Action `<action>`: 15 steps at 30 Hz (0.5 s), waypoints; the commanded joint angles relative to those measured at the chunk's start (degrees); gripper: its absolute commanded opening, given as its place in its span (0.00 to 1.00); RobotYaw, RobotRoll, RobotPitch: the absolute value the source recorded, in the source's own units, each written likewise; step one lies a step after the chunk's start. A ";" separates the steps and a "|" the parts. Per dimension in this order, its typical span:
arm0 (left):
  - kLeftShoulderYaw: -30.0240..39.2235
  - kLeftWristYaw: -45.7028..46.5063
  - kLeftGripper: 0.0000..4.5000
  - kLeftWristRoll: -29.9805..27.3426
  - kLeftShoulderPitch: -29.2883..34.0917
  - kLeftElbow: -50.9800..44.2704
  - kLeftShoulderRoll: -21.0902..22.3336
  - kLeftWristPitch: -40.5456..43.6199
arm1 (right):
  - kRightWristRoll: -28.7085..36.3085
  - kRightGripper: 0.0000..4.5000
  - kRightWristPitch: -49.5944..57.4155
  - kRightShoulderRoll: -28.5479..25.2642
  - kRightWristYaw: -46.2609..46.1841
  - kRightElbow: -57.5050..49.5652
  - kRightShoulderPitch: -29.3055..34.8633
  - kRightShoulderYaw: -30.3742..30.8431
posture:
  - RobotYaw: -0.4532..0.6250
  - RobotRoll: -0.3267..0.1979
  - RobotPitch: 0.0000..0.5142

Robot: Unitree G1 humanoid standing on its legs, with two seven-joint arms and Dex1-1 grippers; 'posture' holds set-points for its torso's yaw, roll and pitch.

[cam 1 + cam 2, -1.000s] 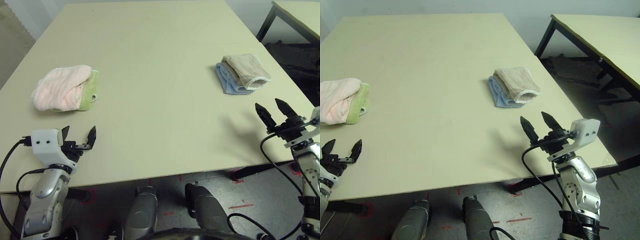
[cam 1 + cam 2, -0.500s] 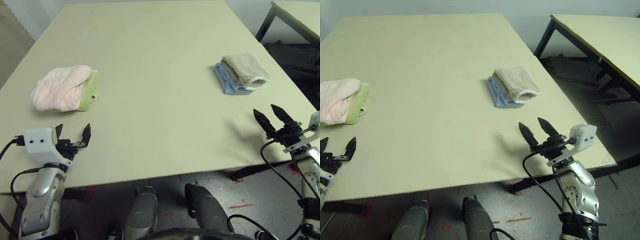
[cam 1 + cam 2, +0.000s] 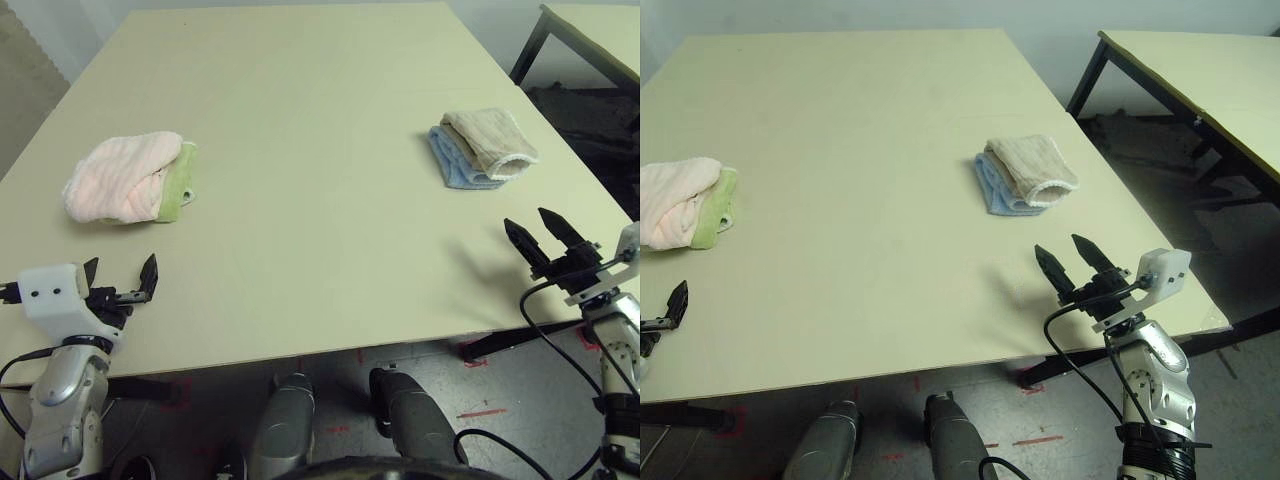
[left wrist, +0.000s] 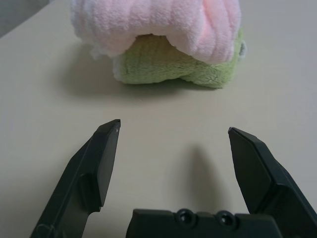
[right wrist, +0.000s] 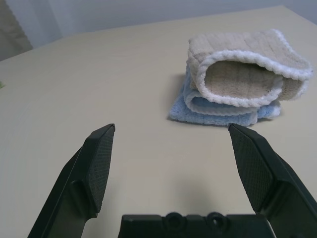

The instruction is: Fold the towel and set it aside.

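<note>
The towel (image 3: 122,178) lies folded on the small green cloth (image 3: 178,183) at the table's (image 3: 320,120) left side. It looks soft, light and limp; grip a folded edge. Left end effector (image 3: 120,283) and right end effector (image 3: 540,235) are both released, empty.

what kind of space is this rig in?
Likely a lab or test room, not a home: a plain pale work table, a second table like it on black legs beside it, and red tape marks on a bare grey floor. Folded cloths are the only props.
</note>
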 commanded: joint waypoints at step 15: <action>-0.79 -1.27 0.99 2.20 -1.10 3.82 -0.47 -2.84 | 0.20 1.00 -1.12 0.04 0.35 2.39 -0.39 -0.11 | 0.52 0.62 0.25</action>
